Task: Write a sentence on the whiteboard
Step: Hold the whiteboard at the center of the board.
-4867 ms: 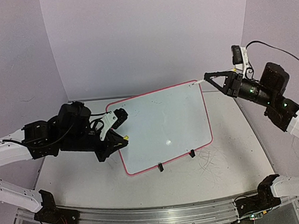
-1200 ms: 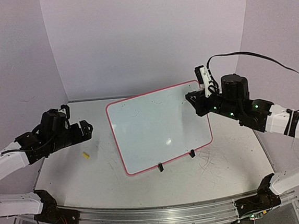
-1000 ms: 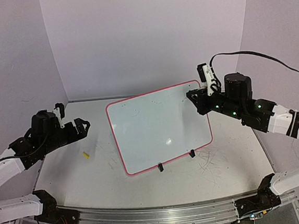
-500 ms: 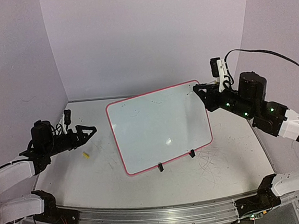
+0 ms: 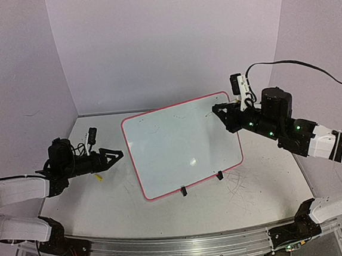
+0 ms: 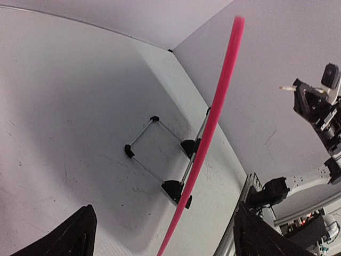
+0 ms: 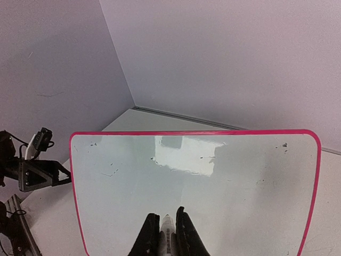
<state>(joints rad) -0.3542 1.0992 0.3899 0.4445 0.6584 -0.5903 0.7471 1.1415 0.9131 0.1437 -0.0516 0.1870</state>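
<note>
The whiteboard (image 5: 182, 148), glossy white with a pink-red rim, stands tilted on black legs (image 5: 183, 191) mid-table. The sentence is out of view: the board face (image 7: 213, 181) shows only small dark specks and glare. My right gripper (image 5: 215, 110) hovers by the board's upper right corner, shut on a white marker (image 7: 168, 232) whose tip points at the board. My left gripper (image 5: 115, 157) is low over the table, just left of the board, open and empty. In the left wrist view the rim (image 6: 213, 117) runs edge-on between my left gripper's (image 6: 162, 240) wide-apart fingers.
A small yellow cap (image 5: 97, 177) lies on the table below the left gripper. Faint grey scribbles (image 5: 248, 187) mark the tabletop at the right front. Lilac walls close in the back and both sides. The board's wire stand (image 6: 154, 154) shows behind it.
The left arm dropped lower and reached right toward the board's left edge, its jaws narrowing slightly. The right gripper swung back right, then returned to the board's upper right corner, marker still held.
</note>
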